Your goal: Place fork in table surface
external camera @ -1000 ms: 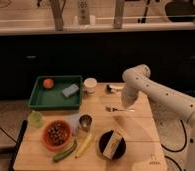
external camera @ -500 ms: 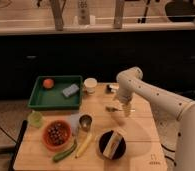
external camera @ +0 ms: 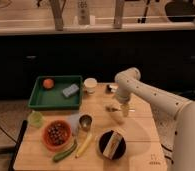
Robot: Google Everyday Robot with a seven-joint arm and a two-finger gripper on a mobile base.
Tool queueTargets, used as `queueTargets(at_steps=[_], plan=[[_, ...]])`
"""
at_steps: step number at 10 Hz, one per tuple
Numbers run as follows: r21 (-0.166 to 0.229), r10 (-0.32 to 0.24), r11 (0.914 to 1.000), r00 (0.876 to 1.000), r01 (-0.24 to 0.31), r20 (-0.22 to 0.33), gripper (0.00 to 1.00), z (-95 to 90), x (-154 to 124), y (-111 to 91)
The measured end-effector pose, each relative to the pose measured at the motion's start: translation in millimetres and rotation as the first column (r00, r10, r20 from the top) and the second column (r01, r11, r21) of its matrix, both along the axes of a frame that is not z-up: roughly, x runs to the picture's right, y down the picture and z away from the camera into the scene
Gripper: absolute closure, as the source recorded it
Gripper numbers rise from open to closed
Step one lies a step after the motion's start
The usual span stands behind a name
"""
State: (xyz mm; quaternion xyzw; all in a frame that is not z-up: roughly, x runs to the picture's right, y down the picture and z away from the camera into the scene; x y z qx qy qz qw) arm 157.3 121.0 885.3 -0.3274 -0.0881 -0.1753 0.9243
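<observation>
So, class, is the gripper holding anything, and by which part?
Cannot be told. The gripper sits low over the table surface with the fork right at it, but any hold itself does not show.

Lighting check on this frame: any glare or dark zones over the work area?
Camera view: the light wooden tabletop is warmly, evenly lit, without glare; the cabinet front behind it is dark; the white arm's claw, low over the tabletop's right-centre, casts no hard shadow.

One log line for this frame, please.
task: place fork | gripper: low over table surface, right of metal cup | fork: beside gripper, contact unclear
</observation>
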Motion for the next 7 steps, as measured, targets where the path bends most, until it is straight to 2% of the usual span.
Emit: queueTargets(at_steps=[3, 7], plan=[[-0.007, 0.039, 0.9992, 0.999, -0.040, -0.036, 0.20, 6.9, 0.6, 5.9], [-0.002, 0.121, 0.9925, 0.986, -0.123, -0.118, 0.20, 21.5, 12.8, 16.7]])
